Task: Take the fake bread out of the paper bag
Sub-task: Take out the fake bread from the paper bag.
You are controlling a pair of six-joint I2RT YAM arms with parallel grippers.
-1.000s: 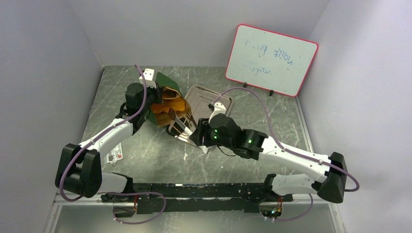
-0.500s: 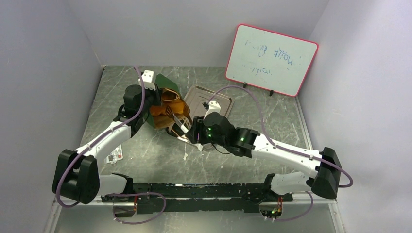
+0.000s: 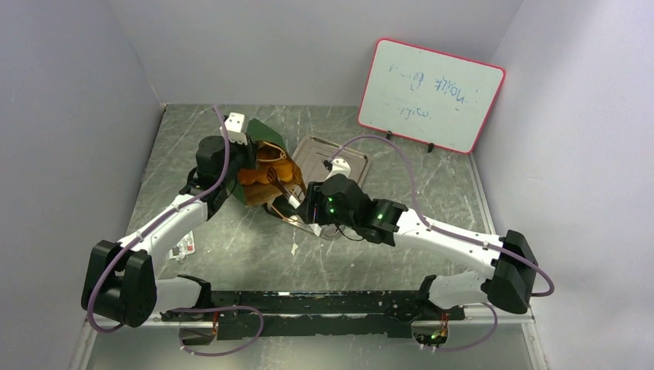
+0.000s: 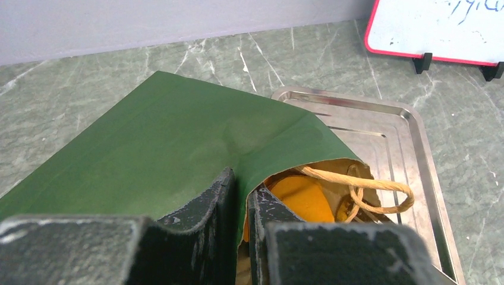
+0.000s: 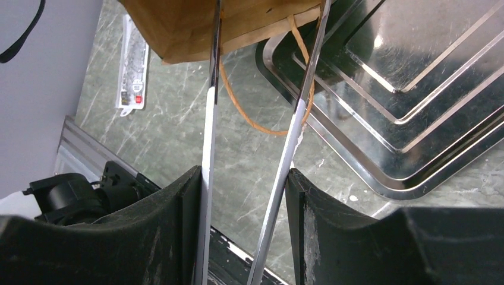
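The paper bag (image 3: 261, 132), dark green outside and brown inside, lies tilted with its mouth toward the tray. My left gripper (image 4: 241, 184) is shut on its upper rim, one finger inside and one outside. Orange fake bread (image 4: 300, 199) shows inside the mouth, behind a twisted handle (image 4: 368, 184); from above the bread (image 3: 258, 176) sits in the opening. My right gripper (image 5: 243, 178) is shut on metal tongs (image 5: 209, 119), one arm against each finger. The tongs (image 3: 284, 193) reach to the bag's brown mouth (image 5: 196, 24); their tips show there.
A steel tray (image 3: 343, 158) lies right of the bag, with the bag's mouth over its near left corner (image 5: 416, 89). A small white packet (image 3: 183, 247) lies near the left arm. A red-framed whiteboard (image 3: 430, 94) stands at the back right.
My right arm has barely moved, keeping the tongs at the bag's mouth. The left gripper has kept its hold on the rim.
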